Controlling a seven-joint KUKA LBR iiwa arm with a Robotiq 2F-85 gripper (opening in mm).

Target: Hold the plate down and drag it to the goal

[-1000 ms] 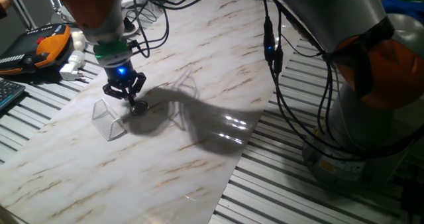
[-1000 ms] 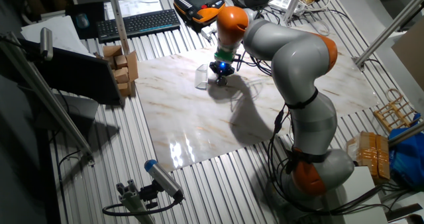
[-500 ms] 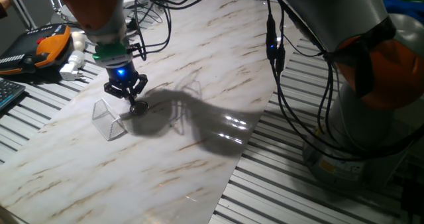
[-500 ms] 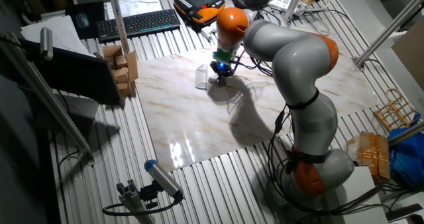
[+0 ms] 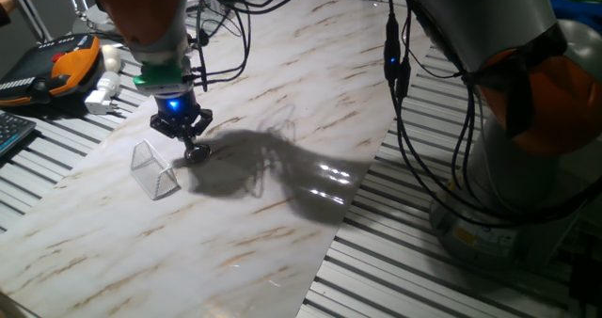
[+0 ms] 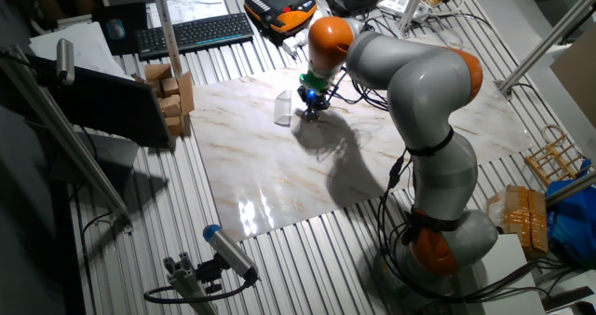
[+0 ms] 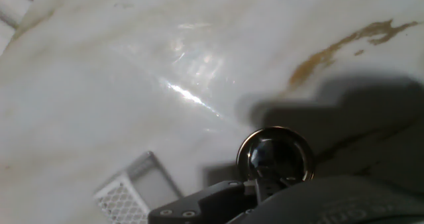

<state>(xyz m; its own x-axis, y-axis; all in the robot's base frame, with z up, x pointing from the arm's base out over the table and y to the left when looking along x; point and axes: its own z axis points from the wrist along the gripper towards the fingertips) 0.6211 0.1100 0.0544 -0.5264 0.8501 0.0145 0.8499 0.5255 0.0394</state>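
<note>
The plate (image 7: 276,155) lies flat on the marble tabletop (image 5: 282,92), low and right of centre in the hand view, a small shiny disc with a dark middle. The fingers (image 5: 197,151) come down onto it from above, their tip meeting its near edge; this looks like pressing, not gripping, which suits a disc too thin to pick up and a task that asks for sliding. The fingers are closed together.

The goal (image 5: 153,168), a small white mesh frame, stands in the left middle of one fixed view, just beside the plate (image 5: 198,153) but apart from it, so a short drag toward the left probably remains.

The hand view alone shows the plate's round rim and dark centre; the goal there is plain at the lower left. One fixed view gives the gap between plate and goal. The other fixed view shows the goal (image 6: 283,109) left of the fingers (image 6: 308,113), the plate too small to make out.
</note>
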